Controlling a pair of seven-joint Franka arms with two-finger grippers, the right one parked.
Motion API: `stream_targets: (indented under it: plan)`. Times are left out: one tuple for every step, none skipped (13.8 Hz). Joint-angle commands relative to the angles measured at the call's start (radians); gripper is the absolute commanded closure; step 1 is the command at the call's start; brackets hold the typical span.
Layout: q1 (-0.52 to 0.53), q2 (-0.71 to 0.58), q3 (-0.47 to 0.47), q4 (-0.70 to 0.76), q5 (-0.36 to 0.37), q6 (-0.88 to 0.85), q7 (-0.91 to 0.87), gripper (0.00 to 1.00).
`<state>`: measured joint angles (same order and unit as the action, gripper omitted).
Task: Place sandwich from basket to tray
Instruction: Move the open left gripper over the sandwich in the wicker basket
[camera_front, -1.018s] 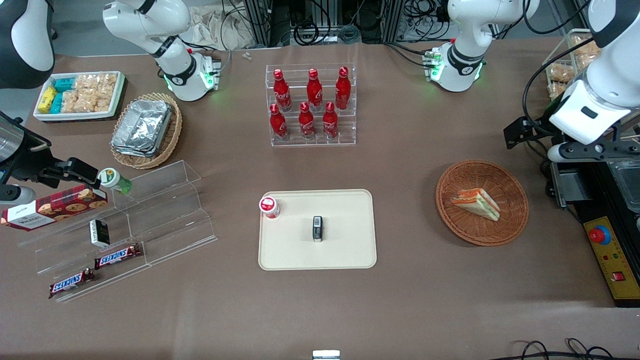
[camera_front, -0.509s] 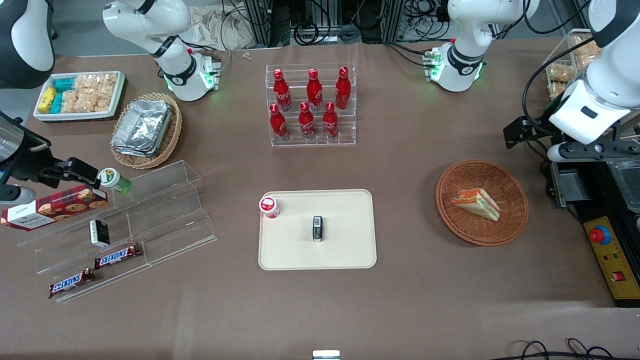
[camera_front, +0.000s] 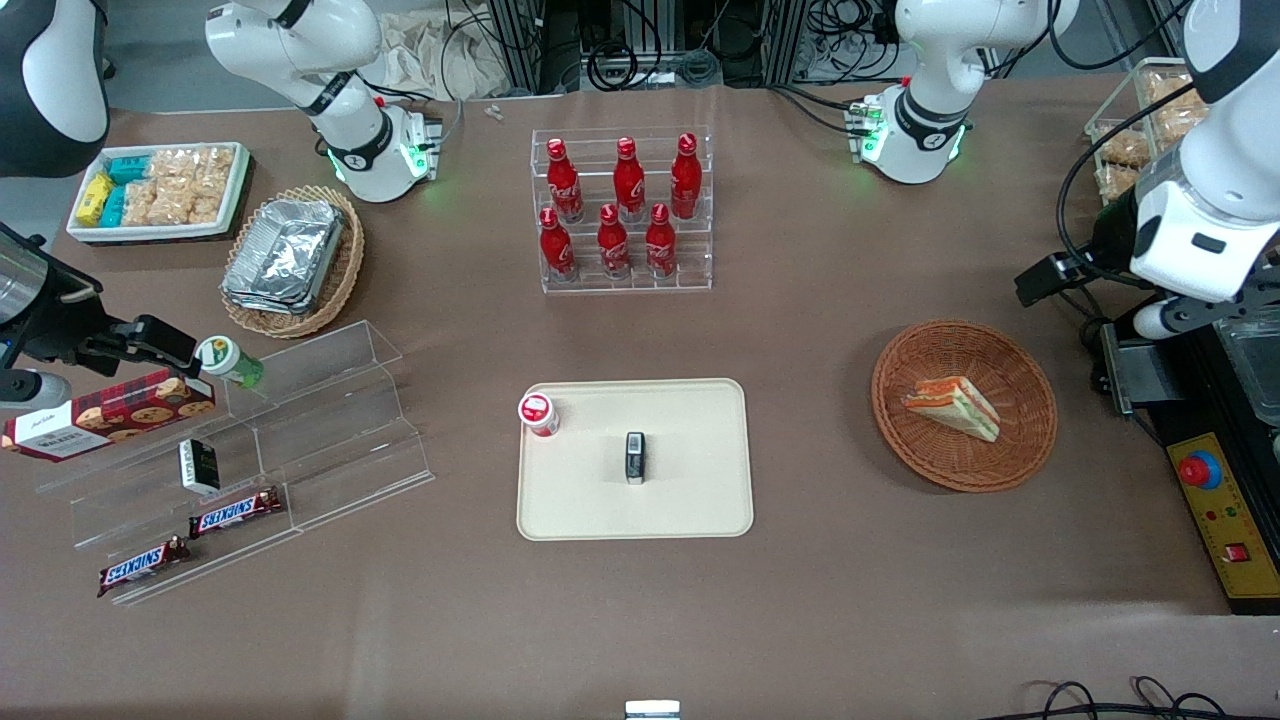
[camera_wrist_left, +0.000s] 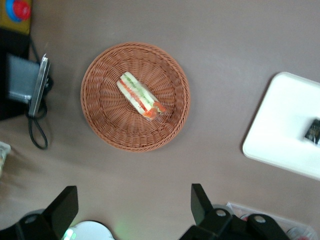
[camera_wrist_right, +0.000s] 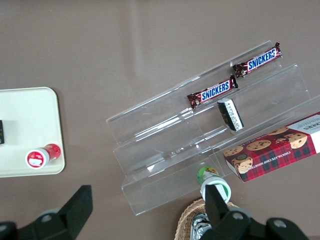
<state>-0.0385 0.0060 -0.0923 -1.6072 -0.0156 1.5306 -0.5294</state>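
Observation:
The sandwich (camera_front: 952, 405), a white-bread wedge with orange-red and green layers, lies in the round reddish-brown basket (camera_front: 1010, 450) toward the working arm's end of the table. In the left wrist view the sandwich (camera_wrist_left: 140, 95) sits in the middle of the basket (camera_wrist_left: 105, 125). My gripper (camera_wrist_left: 132, 205) hangs high above the bare table beside the basket, its fingers (camera_wrist_left: 200, 202) wide open with nothing between them. The working arm (camera_front: 1200, 225) stands at the table's end next to the basket. The cream tray (camera_front: 690, 500) lies mid-table, and its corner (camera_wrist_left: 270, 135) shows in the left wrist view.
On the tray stand a small red-capped bottle (camera_front: 538, 413) and a small dark pack (camera_front: 635, 457). A clear rack of red bottles (camera_front: 622, 210) stands farther from the camera. A black control box with a red button (camera_front: 1215, 500) lies beside the basket at the table's end.
The working arm has shifted a little toward its end of the table and turned its wrist. The sandwich, basket and tray have not moved.

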Motion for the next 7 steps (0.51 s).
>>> stream_targets:
  plan:
    - [0.018,-0.015,0.0,-0.074,0.0,0.058,-0.098,0.0]
    - [0.022,-0.02,0.028,-0.094,-0.009,0.072,-0.124,0.0]
    - [0.02,-0.018,0.048,-0.1,-0.013,0.074,-0.168,0.0]
    - [0.02,-0.015,0.051,-0.112,-0.014,0.08,-0.185,0.0]
    - [0.02,-0.02,0.063,-0.137,-0.014,0.11,-0.188,0.0]
    - [0.019,-0.023,0.077,-0.175,-0.014,0.143,-0.202,0.0]
    - [0.02,-0.023,0.08,-0.207,-0.014,0.173,-0.236,0.0]
